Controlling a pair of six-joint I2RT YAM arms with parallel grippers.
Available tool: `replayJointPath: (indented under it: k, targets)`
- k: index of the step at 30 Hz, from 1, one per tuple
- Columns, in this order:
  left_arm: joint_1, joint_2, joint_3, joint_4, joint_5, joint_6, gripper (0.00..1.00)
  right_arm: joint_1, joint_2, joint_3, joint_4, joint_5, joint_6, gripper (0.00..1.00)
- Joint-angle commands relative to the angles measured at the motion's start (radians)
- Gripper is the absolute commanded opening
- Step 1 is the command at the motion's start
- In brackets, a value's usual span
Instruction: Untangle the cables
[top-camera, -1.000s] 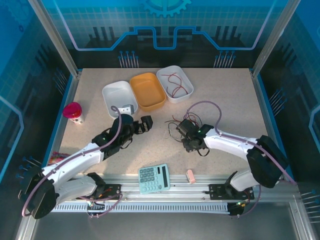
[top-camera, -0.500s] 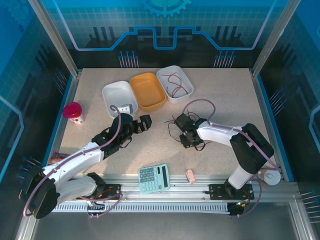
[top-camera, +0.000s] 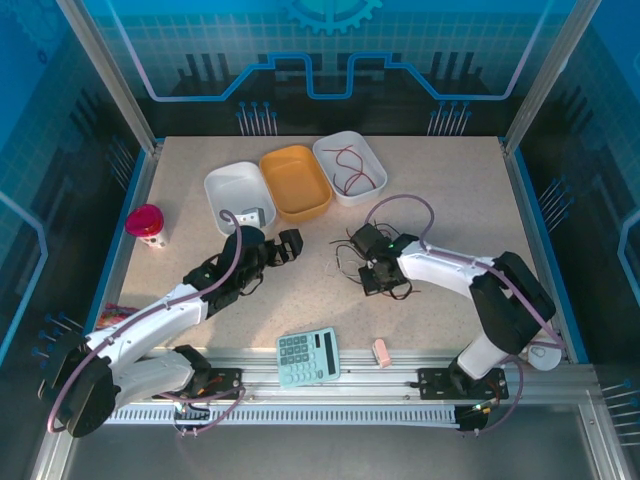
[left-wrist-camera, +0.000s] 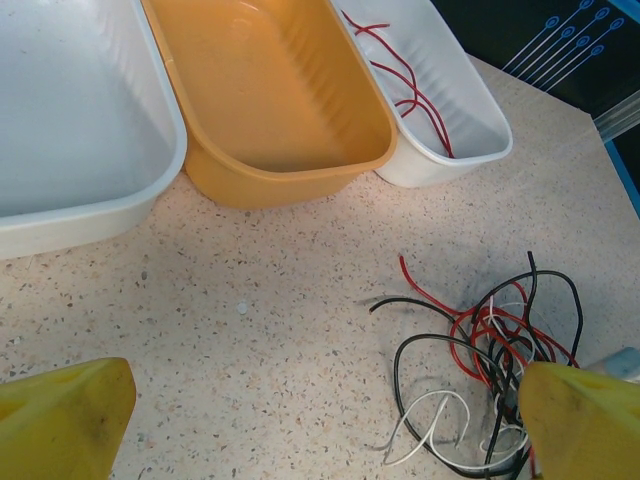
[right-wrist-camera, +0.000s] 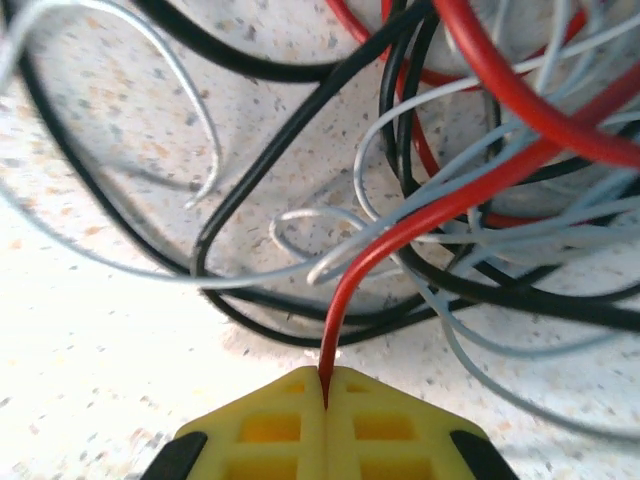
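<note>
The big speckled beige table (top-camera: 460, 190) holds everything. At its far side three oval plastic tubs sit in a row: a white tub (top-camera: 232, 192) on the left, an orange tub (top-camera: 296, 186) in the middle, and another white tub (top-camera: 372, 150) on the right. A few loose red cables (left-wrist-camera: 405, 85) lie in the right one.

The left gripper (top-camera: 288, 248) sits near the tubs. Its yellow fingertips (left-wrist-camera: 65, 425) are wide apart, and it holds nothing.

The tangled pile of thin red, black and whitish cables (left-wrist-camera: 490, 340) lies on the table, right of the left gripper and near the middle.

The right gripper (right-wrist-camera: 325, 385) is down in that pile. Its yellow jaws are squeezed tight together, pinching one red cable (right-wrist-camera: 331, 335) between them.
</note>
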Motion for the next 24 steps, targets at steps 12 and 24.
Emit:
replayJointPath:
  k: [12, 24]
  targets:
    - [0.010, -0.011, -0.018, 0.038, 0.045, -0.020, 0.99, 0.071, -0.320, 0.163, -0.178, 0.000, -0.006, 0.00]
    - [0.009, -0.010, -0.019, 0.059, 0.083, -0.016, 0.99, 0.066, -0.507, 0.231, -0.198, 0.011, -0.028, 0.00]
